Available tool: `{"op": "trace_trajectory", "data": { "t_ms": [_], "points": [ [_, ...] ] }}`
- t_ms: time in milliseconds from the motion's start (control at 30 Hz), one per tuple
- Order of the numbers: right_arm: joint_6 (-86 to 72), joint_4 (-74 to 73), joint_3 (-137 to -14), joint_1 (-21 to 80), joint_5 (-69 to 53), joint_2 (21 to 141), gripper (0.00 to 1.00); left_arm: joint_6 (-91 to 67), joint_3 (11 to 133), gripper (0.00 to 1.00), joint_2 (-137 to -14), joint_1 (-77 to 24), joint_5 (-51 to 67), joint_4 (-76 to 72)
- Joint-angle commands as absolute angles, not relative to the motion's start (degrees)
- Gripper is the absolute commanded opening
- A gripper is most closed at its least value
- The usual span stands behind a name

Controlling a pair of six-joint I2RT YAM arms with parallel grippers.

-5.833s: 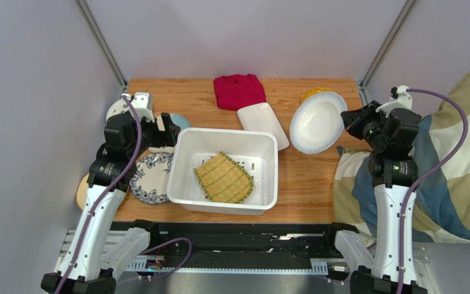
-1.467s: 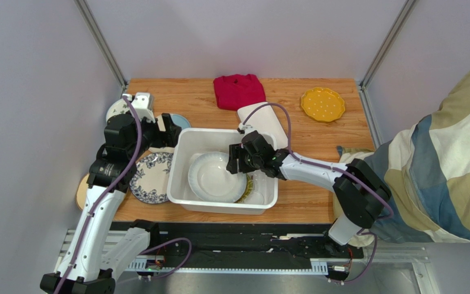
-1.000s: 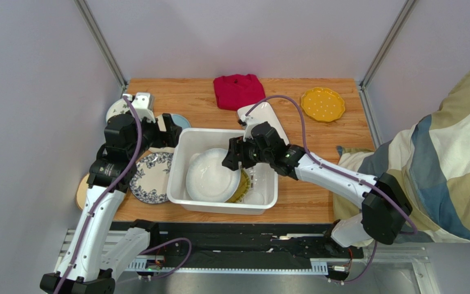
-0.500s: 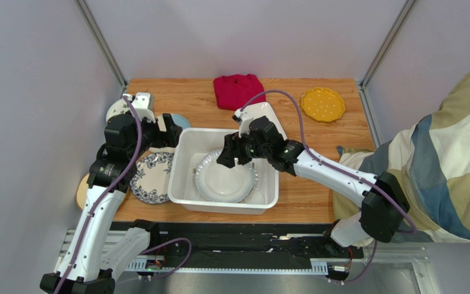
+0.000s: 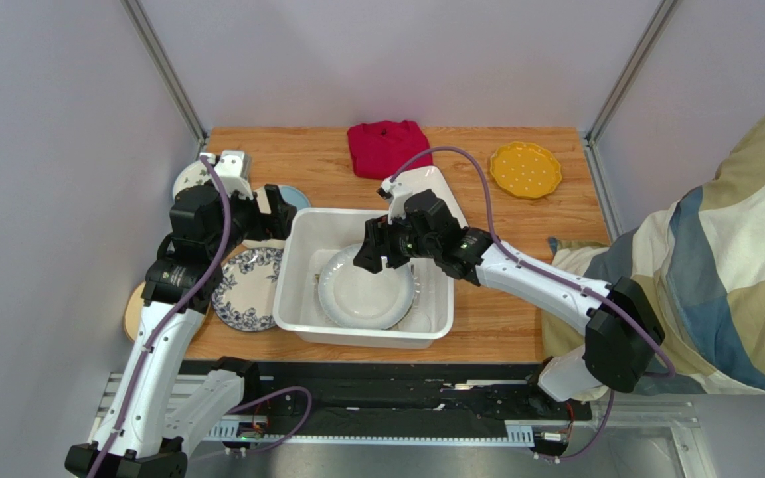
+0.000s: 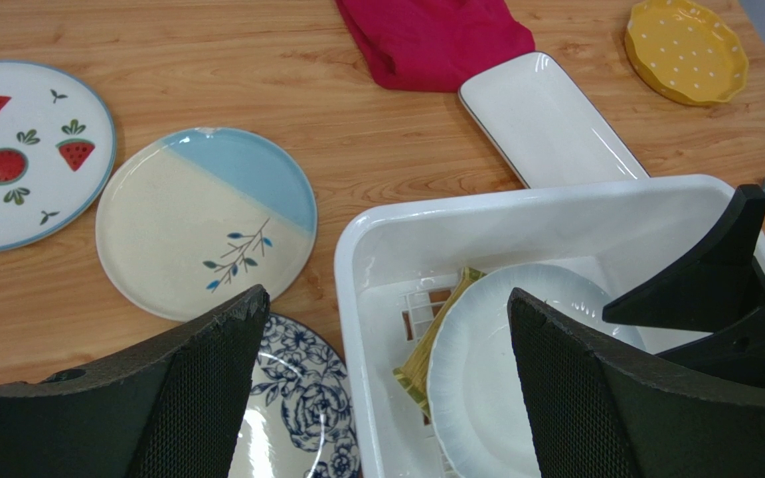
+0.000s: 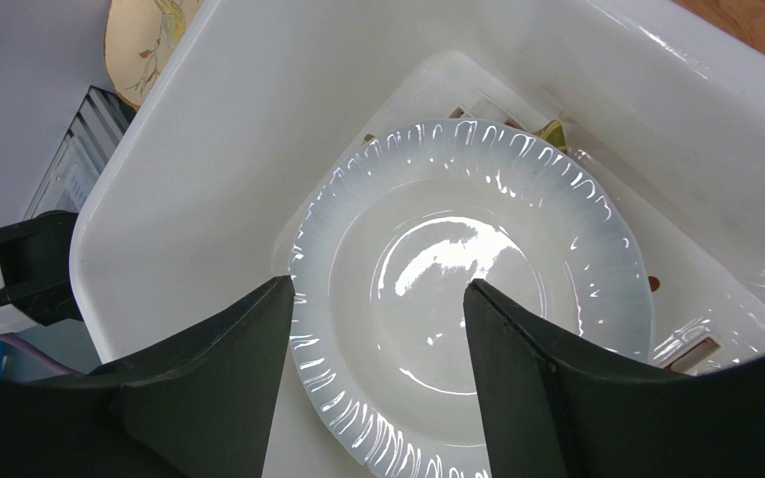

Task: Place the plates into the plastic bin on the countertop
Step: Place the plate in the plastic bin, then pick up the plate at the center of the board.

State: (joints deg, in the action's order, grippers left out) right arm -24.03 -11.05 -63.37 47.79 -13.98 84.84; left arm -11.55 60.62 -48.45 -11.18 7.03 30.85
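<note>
The white plastic bin (image 5: 362, 339) stands mid-countertop. A white round plate (image 5: 362, 299) (image 7: 466, 299) lies flat in it, over a green-edged woven plate (image 6: 441, 334) whose corner peeks out. My right gripper (image 5: 375, 257) (image 7: 377, 284) hovers open just above the round plate, touching nothing. My left gripper (image 5: 275, 217) (image 6: 386, 295) hangs open and empty over the bin's left rim. Left of the bin lie a blue floral plate (image 5: 247, 289), a cream-and-blue plate (image 6: 202, 214) and a watermelon-print plate (image 6: 17, 149). Behind the bin lie a white rectangular plate (image 5: 426, 189) and a yellow scalloped plate (image 5: 524, 169).
A folded red cloth (image 5: 388, 146) lies at the back centre of the wood countertop (image 5: 496, 309). A tan plate (image 5: 135, 309) overhangs the table's left edge. Grey walls close the left and back sides. A striped blanket lies at the right.
The white round plate went from leaning toward the bin's left side to lying flat. My right gripper shifted slightly left above it. The left arm has not moved.
</note>
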Motion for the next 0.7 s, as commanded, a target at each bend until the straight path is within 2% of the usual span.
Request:
{"op": "trace_trajectory", "data": {
  "t_ms": [0, 167, 400, 667],
  "points": [
    [-21.63, -11.33, -64.95, 45.98, -11.34, 79.81, 0.67, -11.25, 60.47, 0.94, -48.25, -11.43, 7.12, 29.62],
    [-17.33, -15.29, -67.06, 42.37, -8.44, 71.64, 0.67, -11.16, 60.47, 0.94, -48.34, -11.51, 7.03, 29.62],
    [-18.53, -18.71, -67.06, 30.26, -7.31, 66.09, 0.68, -11.25, 60.38, 0.94, -48.52, -11.43, 7.03, 29.62],
    [-26.36, -23.64, -68.38, 19.09, 9.76, 68.64, 0.71, -11.07, 60.47, 0.94, -48.69, -11.43, 6.59, 29.62]
  ]
}}
